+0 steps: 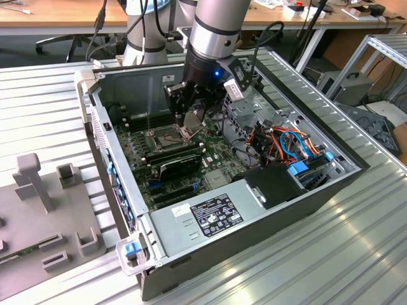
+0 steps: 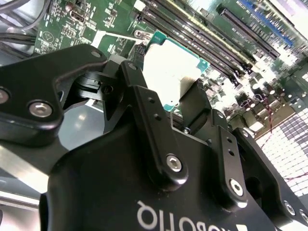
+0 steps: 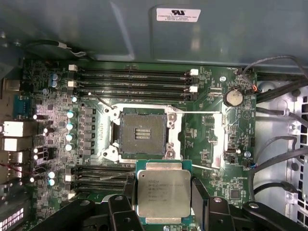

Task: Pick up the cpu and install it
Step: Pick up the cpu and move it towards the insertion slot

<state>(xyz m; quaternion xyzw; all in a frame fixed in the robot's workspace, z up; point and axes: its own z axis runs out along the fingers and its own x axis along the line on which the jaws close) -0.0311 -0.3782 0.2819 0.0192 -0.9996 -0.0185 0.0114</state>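
The cpu (image 3: pixel 163 194), a flat square chip with a dull silver top and a green rim, is held edge to edge between my black fingers (image 3: pixel 198 197). My gripper (image 3: pixel 163 198) is shut on it. The chip hangs just beside the open socket (image 3: pixel 143 134), whose dark pin field lies bare inside its metal frame. In the second wrist view the cpu (image 2: pixel 174 70) shows from behind my gripper (image 2: pixel 168 91), above the green board. In the exterior view my gripper (image 1: pixel 184 129) hangs low inside the computer case, just over the socket (image 1: pixel 166 136).
Long memory slots (image 3: pixel 134 79) run along one side of the socket, with more (image 3: pixel 96 174) on the other side. A black card (image 1: pixel 181 166), a power supply (image 1: pixel 205 216) and bundled cables (image 1: pixel 286 143) crowd the case. Case walls (image 1: pixel 95 124) ring the board. Grey fixtures (image 1: pixel 51 190) stand outside.
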